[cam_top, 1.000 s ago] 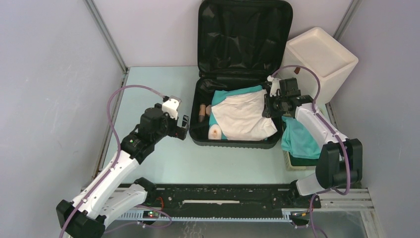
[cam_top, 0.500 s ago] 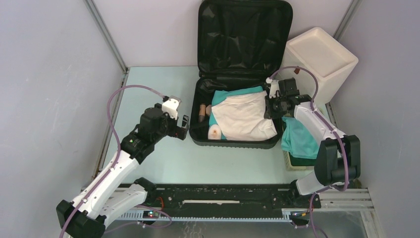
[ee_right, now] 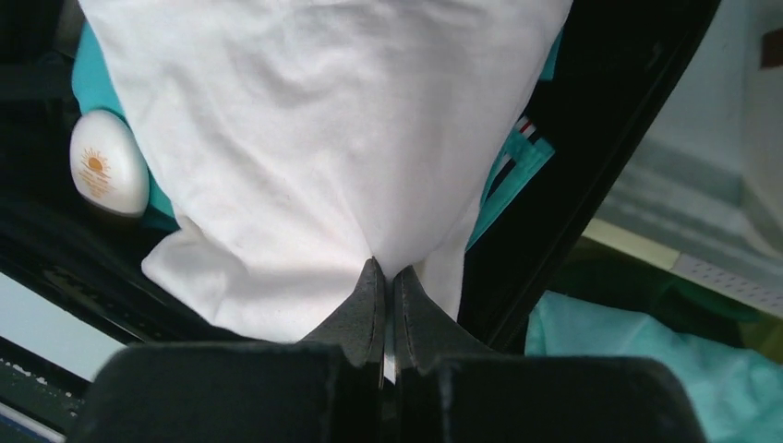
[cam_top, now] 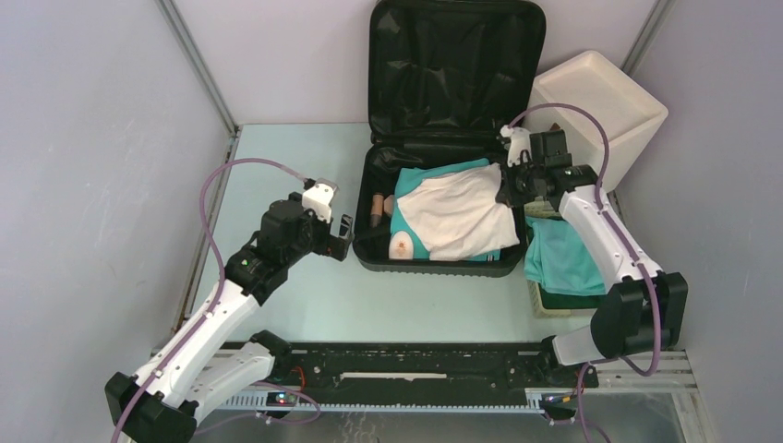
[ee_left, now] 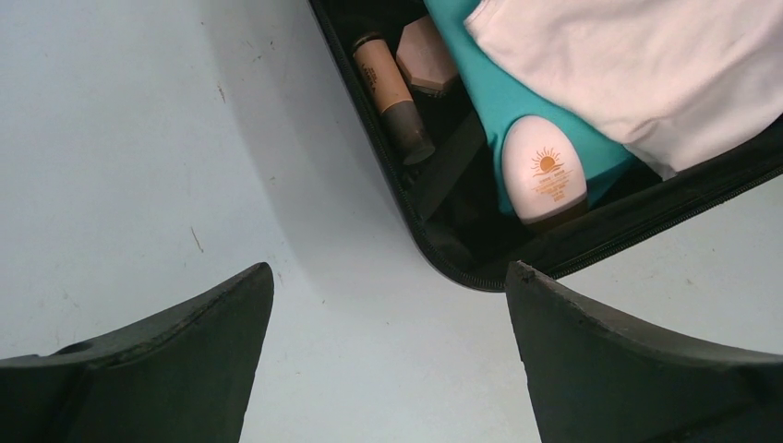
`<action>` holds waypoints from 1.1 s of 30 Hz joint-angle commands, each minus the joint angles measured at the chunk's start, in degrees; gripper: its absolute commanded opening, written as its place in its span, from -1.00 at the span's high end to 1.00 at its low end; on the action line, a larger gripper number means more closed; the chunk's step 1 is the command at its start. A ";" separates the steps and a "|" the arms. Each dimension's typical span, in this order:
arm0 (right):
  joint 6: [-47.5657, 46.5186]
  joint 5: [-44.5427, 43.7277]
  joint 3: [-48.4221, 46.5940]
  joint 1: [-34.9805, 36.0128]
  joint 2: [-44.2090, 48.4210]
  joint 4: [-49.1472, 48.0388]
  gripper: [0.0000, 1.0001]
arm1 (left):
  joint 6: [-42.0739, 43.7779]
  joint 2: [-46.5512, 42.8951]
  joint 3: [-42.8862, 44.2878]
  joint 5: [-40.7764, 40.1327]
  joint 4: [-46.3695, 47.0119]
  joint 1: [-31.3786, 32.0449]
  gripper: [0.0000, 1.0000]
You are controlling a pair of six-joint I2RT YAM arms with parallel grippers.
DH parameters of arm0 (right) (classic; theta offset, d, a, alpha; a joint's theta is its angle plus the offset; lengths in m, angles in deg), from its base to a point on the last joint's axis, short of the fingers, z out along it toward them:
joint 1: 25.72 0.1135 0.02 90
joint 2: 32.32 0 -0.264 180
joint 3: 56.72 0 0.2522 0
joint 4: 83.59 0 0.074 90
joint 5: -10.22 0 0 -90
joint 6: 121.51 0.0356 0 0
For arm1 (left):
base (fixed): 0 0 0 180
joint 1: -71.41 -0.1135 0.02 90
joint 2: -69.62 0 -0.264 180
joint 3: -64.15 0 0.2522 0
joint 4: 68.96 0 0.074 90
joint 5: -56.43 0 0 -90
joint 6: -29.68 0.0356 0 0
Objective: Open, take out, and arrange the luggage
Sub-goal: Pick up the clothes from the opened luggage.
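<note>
Fingers [ee_left: 185, 351], L gripper [ee_left: 388, 277]: spread wide, grip nothing; hover over bare table [ee_left: 120, 138] just beside near-left corner of luggage [cam_top: 434, 265].

Near R side: light teal cloth [cam_top: 561, 258] draped over pale basket [cam_top: 536, 300], next to luggage R wall.

Luggage: sits centre-rear on table, open, base flat, lid upright against back wall, black lining showing.

Contents, front to back:
- white bottle w/ orange sun logo [ee_left: 545, 171], lying at front-left, partly on teal garment [cam_top: 413, 180].
- brown tube [ee_left: 388, 101] and pinkish compact [ee_left: 427, 55], side by side in L strip of base.
- white cloth [cam_top: 457, 212], spread over teal garment, covers most of base.

Fingers [ee_right: 365, 305], R gripper [ee_right: 386, 269]: pressed together, no gap seen, pinch a fold at R edge of white cloth; cloth pulled taut up toward the tips. Positioned over R rim of base.

Far R: white box [cam_top: 600, 101], behind basket, touching or nearly touching lid edge; cannot tell which.
</note>
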 commanded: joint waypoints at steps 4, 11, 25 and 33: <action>-3.31 -2.52 -5.52 -1.15 0.18 1.45 0.97 | 1.19 -0.29 0.29 0.77 1.26 -0.37 -1.00; -2.23 0.30 -6.57 -3.02 -4.79 2.49 0.83 | 1.29 -0.30 0.31 5.39 1.47 -0.46 -1.00; -13.11 4.67 -22.16 -5.46 -12.06 15.34 -0.19 | 2.65 -1.91 -0.82 19.63 4.17 -0.46 -1.00; -52.49 27.42 -13.81 -5.08 1.70 30.04 -0.22 | 2.55 -1.56 -0.60 20.81 4.52 -0.46 -1.00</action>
